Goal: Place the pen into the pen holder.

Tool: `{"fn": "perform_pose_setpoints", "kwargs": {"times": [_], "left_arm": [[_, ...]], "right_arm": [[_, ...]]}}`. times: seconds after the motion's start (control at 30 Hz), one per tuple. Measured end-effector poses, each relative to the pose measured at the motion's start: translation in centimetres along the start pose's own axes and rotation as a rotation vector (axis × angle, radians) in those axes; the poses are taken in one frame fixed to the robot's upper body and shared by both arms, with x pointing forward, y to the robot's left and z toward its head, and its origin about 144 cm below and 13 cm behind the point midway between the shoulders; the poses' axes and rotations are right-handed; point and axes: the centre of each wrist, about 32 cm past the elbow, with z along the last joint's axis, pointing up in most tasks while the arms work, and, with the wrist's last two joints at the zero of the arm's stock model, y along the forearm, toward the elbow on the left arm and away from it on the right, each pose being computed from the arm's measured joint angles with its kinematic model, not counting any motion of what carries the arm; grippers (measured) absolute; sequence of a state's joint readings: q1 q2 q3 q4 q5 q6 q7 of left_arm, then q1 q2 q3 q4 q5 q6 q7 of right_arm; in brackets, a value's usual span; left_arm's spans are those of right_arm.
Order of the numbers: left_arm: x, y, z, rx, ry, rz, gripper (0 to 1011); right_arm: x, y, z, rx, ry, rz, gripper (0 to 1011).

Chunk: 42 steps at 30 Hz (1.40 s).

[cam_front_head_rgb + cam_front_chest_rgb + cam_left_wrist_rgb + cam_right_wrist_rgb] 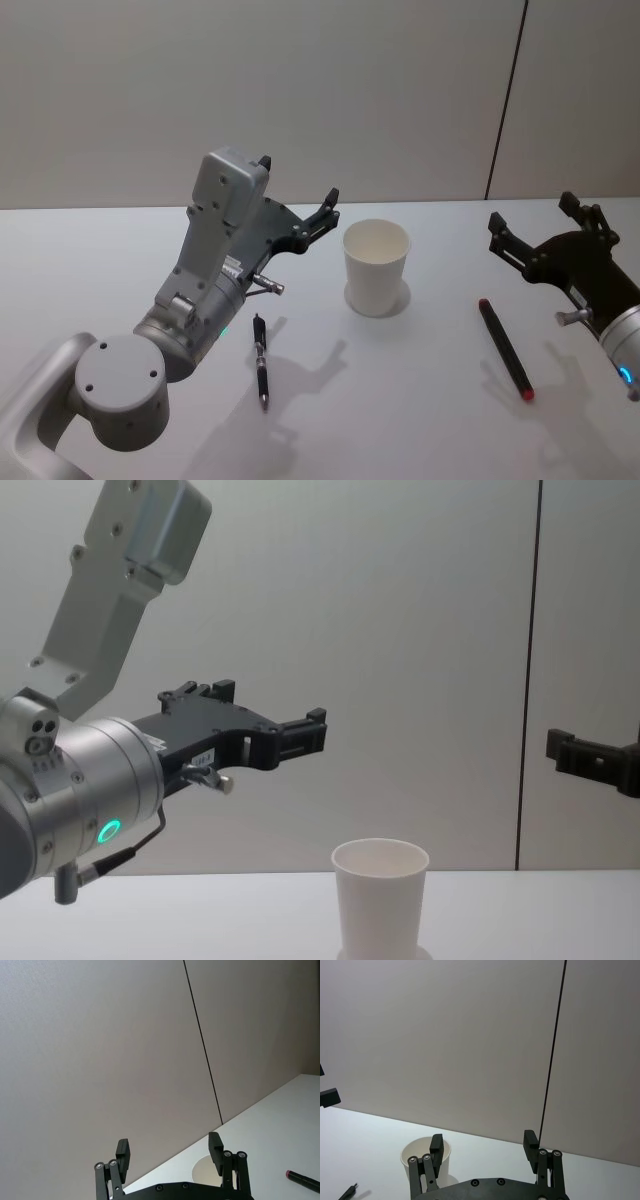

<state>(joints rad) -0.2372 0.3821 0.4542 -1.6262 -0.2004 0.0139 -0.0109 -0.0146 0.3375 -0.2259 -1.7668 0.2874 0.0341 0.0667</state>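
Observation:
The pen holder (377, 265) is a white paper cup standing upright mid-table, also in the chest view (380, 895). A black pen (261, 360) lies flat on the table to its left. A dark pen with red ends (505, 348) lies to its right. My left gripper (298, 178) hovers open and empty above the table, just left of the cup and above the black pen's far end. My right gripper (532, 212) hangs open and empty to the right of the cup, beyond the red-ended pen. Each wrist view shows spread fingers (215, 1145) (530, 1140) with nothing between them.
The white table (90, 260) ends at a plain grey wall with a dark vertical seam (505, 100). The cup's rim (202, 1172) and one red pen end (302, 1180) show in the left wrist view.

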Motion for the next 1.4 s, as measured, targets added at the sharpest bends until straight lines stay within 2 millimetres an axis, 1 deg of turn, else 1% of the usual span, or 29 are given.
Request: {"fn": "perform_pose_setpoints", "kwargs": {"times": [0.97, 1.27, 1.4], "left_arm": [[0.0, 0.0, 0.0, 0.0, 0.0, 0.0, 1004], [0.0, 0.0, 0.0, 0.0, 0.0, 0.0, 1004], [0.0, 0.0, 0.0, 0.0, 0.0, 0.0, 1004]], "right_arm": [[0.0, 0.0, 0.0, 0.0, 0.0, 0.0, 1002], [0.8, 0.6, 0.2, -0.011, -0.009, 0.015, 1002], [1.5, 1.1, 0.4, -0.034, -0.021, 0.025, 1002]]}}
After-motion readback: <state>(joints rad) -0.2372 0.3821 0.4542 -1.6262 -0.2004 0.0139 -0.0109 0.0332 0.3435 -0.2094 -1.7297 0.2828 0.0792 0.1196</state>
